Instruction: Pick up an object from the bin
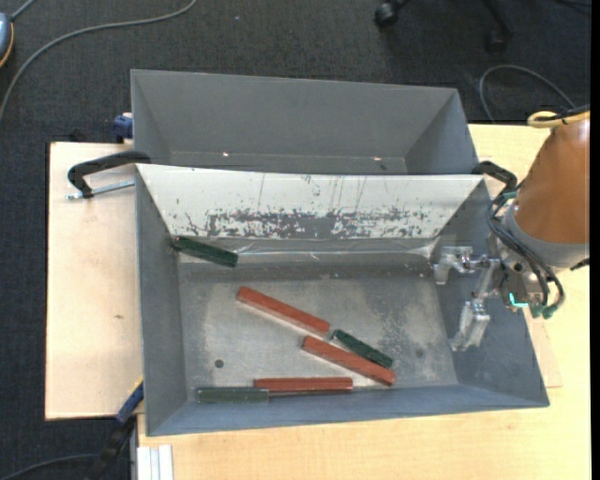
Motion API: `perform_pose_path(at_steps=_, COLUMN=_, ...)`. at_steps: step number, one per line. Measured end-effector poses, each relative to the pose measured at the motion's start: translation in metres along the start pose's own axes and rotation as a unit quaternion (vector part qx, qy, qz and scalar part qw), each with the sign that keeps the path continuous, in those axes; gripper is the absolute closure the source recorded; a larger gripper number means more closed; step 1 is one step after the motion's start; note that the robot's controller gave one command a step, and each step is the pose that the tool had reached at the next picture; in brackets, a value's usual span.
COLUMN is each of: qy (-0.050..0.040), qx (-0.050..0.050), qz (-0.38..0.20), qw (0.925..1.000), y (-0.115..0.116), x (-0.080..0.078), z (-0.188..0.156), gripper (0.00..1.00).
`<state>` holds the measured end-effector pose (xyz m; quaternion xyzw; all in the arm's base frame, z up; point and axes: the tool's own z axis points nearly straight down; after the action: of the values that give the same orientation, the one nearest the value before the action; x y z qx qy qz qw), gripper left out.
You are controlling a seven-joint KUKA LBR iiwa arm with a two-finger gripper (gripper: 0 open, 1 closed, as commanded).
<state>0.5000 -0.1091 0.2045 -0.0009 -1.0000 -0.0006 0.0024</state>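
We cannot tell how wide our claw [466,330] stands; the nearest red bar [347,360] lies lower-left of it, slanting down-right

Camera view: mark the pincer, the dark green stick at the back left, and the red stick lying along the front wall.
pincer [466,336]: camera view, at its lower tip end.
dark green stick [204,250]: camera view, middle of its length.
red stick [303,383]: camera view, middle of its length.

Seeming to be an office-like lab: showing dark carpet [281,37], trailing cables [70,33] and chair castors [385,13] behind a metal bin [281,117].
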Motion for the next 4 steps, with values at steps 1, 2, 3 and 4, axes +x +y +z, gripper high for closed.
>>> perform_pose_path(at_steps=1, qy=-0.0097, qx=0.002, qz=-0.060, qw=0.9981, y=-0.004, x=-0.024, z=-0.078, gripper=0.00)
perform_pose_path(at_steps=2, qy=0.0001, qx=-0.001, qz=-0.104, qw=0.9945, y=0.059, x=-0.034, z=0.090, gripper=0.00)
perform_pose_path(at_steps=3, qy=-0.0022, qx=-0.002, qz=-0.148, qw=0.9890, y=0.166, x=-0.013, z=0.133, gripper=0.00)
perform_pose_path(at_steps=4, qy=-0.0030, qx=0.000, qz=-0.144, qw=0.9895, y=0.161, x=-0.014, z=0.132, gripper=1.00)
